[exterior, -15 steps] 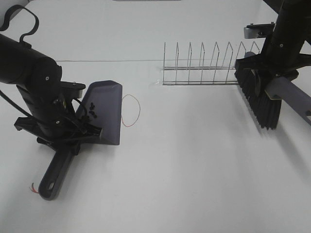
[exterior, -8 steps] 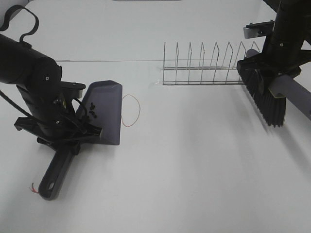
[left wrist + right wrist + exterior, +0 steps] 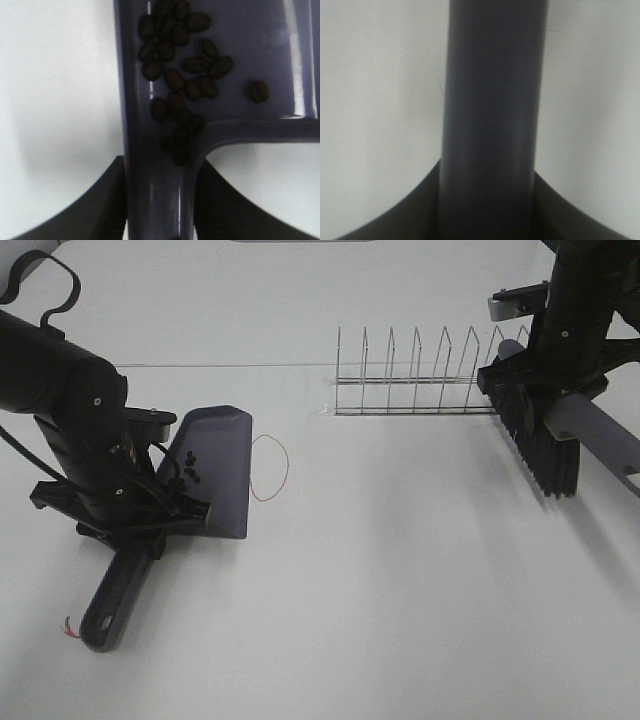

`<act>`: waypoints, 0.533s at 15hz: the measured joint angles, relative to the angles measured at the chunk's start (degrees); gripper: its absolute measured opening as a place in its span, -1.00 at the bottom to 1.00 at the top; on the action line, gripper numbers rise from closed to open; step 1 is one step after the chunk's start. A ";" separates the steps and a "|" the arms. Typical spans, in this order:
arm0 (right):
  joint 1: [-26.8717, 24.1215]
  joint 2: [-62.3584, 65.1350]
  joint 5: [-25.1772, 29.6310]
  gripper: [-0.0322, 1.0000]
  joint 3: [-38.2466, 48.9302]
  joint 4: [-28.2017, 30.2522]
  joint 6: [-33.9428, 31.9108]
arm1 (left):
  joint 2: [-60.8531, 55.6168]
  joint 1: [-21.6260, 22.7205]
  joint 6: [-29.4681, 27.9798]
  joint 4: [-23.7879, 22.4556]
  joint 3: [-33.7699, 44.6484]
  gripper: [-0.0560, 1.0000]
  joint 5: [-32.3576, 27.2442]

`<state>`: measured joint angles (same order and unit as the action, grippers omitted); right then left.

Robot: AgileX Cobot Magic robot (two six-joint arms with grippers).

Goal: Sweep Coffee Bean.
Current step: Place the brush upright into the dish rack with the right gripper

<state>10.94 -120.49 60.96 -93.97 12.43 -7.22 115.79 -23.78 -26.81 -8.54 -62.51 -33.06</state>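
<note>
Left gripper: clamped on the handle of the purple dustpan, a jaw on either side.
Coffee beans: clustered inside the pan by the handle end, one lying apart. None seen loose on the table. Probably light, hard and quick to roll, so move them by keeping the pan level, not by pinching.
Red string loop: just beside the pan's lip.
Wire rack: behind, upright.
Brush: bristles down, at the rack's right end.
Right gripper: closed around the brush's grey handle.
</note>
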 joint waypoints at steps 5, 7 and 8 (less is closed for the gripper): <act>0.00 -5.39 4.18 -0.28 -7.85 -0.57 0.34 | 0.00 0.00 0.11 0.00 0.00 -0.21 0.00; 0.00 -7.45 4.35 -0.28 -10.94 -1.55 0.63 | 0.00 0.00 0.11 0.00 0.00 -0.21 0.06; 0.00 -7.79 4.35 -0.28 -11.40 -1.55 0.69 | 0.00 0.00 0.11 0.00 0.00 -0.21 0.06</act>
<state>10.94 -128.29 65.32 -105.37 10.89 -6.53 115.79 -23.78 -26.70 -8.54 -62.51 -33.00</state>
